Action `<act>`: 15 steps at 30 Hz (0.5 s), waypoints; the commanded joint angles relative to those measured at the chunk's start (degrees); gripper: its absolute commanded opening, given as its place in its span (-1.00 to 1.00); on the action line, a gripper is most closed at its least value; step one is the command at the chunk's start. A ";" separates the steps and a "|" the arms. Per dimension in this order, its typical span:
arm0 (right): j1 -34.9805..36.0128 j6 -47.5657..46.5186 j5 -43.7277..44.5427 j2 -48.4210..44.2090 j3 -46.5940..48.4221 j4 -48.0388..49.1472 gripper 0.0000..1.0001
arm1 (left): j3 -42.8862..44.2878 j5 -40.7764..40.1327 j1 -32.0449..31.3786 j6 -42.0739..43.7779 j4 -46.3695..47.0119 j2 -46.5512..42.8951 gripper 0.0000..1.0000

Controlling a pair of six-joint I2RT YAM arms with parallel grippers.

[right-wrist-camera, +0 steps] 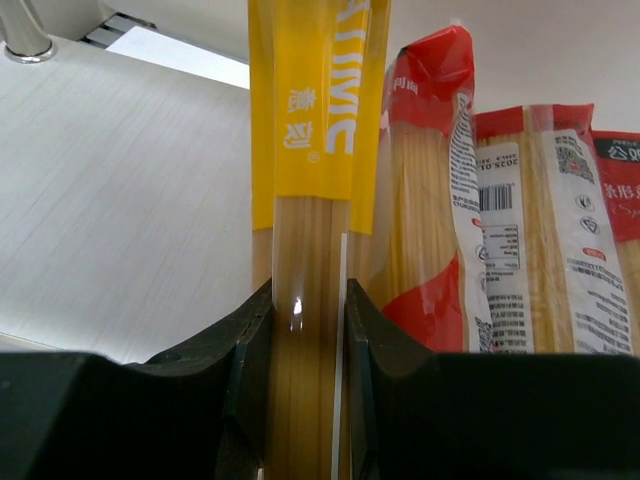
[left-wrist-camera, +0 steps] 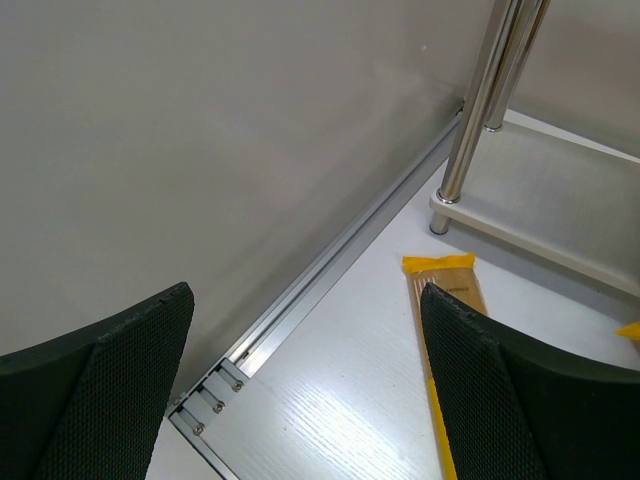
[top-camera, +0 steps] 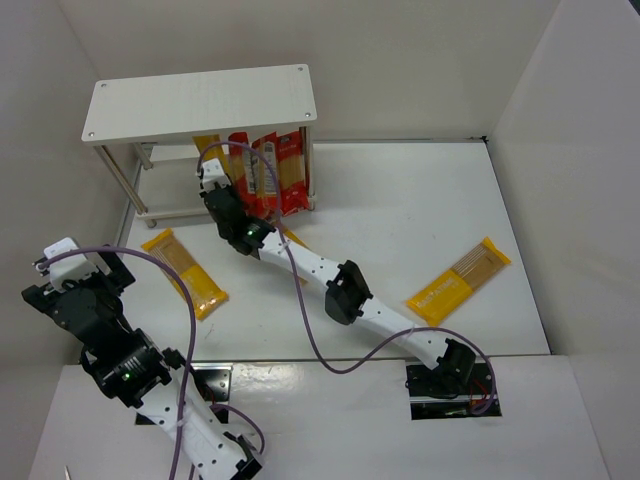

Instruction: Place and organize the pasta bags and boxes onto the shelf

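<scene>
The right pincer [right-wrist-camera: 308, 300] is clamped narrowly on a yellow spaghetti pack [right-wrist-camera: 312, 150]. Its pads press both flat faces near the middle of its length, and the pack stands upright through the centre of the right wrist view. Just to the right of it in that view stand the red-edged bags [right-wrist-camera: 520, 230]; whether they touch the pack or only come close, I cannot tell. In the overhead view all this sits under the top board of the shelf [top-camera: 200, 100], in the upper left of the frame, and as far as I can judge on its lower tier.

The danger I see is that the pack is tall and thin and gripped only around its middle. Once let go, it may lean and slide flat, or tip against the red-edged bags and topple them in a row. Fingers drawn back at an angle could drag it off the tier. The arm is also close to the shelf, and a knock could shift it.

The left pincer [left-wrist-camera: 305, 290] hangs wide open and empty at the lower left of the overhead frame. A second yellow pack [top-camera: 185, 272] lies near it on the table, and a third pack [top-camera: 458, 280] lies at centre right.
</scene>
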 commanded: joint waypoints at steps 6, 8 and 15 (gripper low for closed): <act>-2.50 -2.02 -0.85 -0.21 4.00 15.31 -0.25 | -0.21 0.94 0.96 -0.22 2.03 0.32 0.99; -2.50 -2.02 -1.37 -0.21 4.00 15.31 -0.18 | -0.21 1.47 0.96 -0.22 2.03 -0.46 0.99; -3.02 -2.02 -1.38 -0.21 4.00 15.31 0.02 | -0.21 1.47 0.96 -0.22 2.03 -1.17 0.99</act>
